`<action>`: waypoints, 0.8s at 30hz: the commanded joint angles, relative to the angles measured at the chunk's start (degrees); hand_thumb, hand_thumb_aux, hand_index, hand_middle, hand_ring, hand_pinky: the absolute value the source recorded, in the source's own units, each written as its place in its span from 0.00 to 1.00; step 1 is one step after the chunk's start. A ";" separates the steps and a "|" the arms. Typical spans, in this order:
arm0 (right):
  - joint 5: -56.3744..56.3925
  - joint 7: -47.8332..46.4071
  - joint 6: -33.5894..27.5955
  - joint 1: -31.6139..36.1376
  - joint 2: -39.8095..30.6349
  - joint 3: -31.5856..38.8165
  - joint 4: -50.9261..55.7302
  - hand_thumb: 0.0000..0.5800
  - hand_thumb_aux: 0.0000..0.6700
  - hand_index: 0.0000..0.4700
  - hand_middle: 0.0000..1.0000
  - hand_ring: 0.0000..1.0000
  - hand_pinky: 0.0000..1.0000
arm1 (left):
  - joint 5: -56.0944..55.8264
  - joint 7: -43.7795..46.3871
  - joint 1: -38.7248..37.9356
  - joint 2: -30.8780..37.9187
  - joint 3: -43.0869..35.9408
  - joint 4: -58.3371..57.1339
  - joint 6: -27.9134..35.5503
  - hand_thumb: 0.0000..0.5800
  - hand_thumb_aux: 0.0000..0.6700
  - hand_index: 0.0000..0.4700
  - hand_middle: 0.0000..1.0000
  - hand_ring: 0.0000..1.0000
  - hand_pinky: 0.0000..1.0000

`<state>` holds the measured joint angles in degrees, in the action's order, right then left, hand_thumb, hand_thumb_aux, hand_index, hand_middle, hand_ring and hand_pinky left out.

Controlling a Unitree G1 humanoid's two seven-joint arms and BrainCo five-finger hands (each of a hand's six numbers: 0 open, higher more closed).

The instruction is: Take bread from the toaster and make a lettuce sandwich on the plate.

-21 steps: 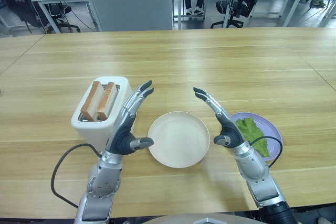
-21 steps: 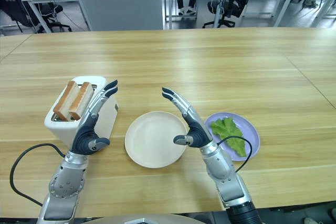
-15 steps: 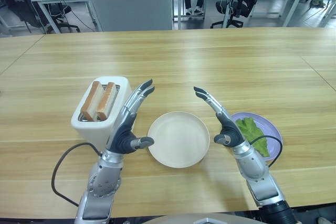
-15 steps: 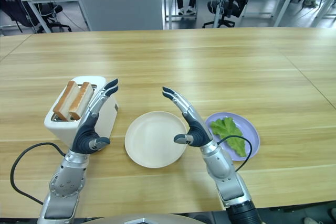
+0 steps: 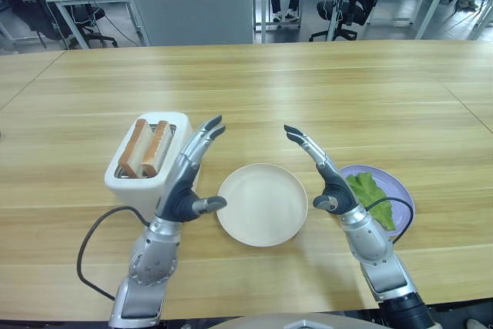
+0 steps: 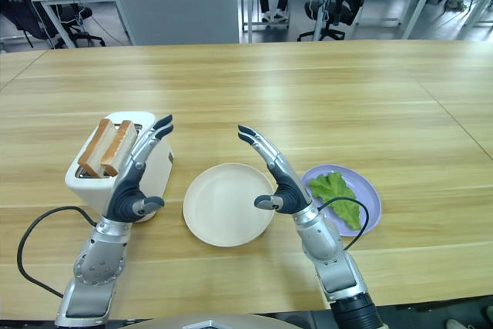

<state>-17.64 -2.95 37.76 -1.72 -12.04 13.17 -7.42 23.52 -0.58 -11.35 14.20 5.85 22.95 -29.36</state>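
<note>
Two bread slices (image 5: 148, 148) upright in toaster (image 5: 127, 182), left-front of table (image 5: 308, 90) — untouched. Both released, empty: left hand (image 5: 181, 194) beside toaster, right hand (image 5: 331, 186) between plate (image 5: 258, 206) and lettuce (image 5: 368, 190). Scarcely moved since earlier — retrieval not begun.

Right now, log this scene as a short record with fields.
bread: two slices, upright in toaster
plate: table centre, no food on it
lettuce: on purple plate, right of plate
left robot hand: open, beside toaster, holds nothing
right robot hand: open, raised between plate and purple plate, holds nothing
</note>
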 commanded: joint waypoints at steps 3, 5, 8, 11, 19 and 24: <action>-0.10 0.05 -1.85 -1.13 0.44 -0.91 -1.96 0.00 0.00 0.00 0.00 0.00 0.00 | 15.62 1.96 2.76 8.65 12.41 4.75 13.39 0.00 0.00 0.00 0.00 0.00 0.00; -0.12 0.15 -2.19 -1.46 0.51 -1.22 -2.39 0.00 0.00 0.00 0.00 0.00 0.00 | 18.30 5.83 4.20 13.06 15.65 4.00 20.05 0.00 0.00 0.00 0.00 0.00 0.00; -0.04 0.17 -2.48 -1.56 0.56 -1.52 -2.48 0.00 0.00 0.00 0.00 0.00 0.00 | 22.78 10.59 5.58 19.16 17.19 1.47 26.26 0.00 0.00 0.00 0.00 0.00 0.00; -0.20 0.29 -2.59 -1.69 0.64 -1.63 -2.39 0.00 0.00 0.00 0.00 0.00 0.00 | 26.85 16.11 6.95 25.29 15.95 -3.77 31.90 0.00 0.00 0.00 0.00 0.00 0.00; -0.32 0.29 -2.62 -1.52 0.68 -1.86 -1.76 0.00 0.00 0.00 0.00 0.00 0.00 | 31.36 22.74 10.87 33.97 8.53 -15.48 37.96 0.00 0.00 0.00 0.00 0.00 0.00; -0.45 0.40 -2.68 -1.73 0.75 -1.90 -1.80 0.00 0.00 0.00 0.00 0.00 0.00 | 32.42 23.47 13.65 36.10 3.37 -20.30 39.09 0.00 0.00 0.00 0.00 0.00 0.00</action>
<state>-17.75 -2.61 35.59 -2.97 -11.41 11.53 -9.25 54.88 21.69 2.11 49.46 11.70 5.44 9.11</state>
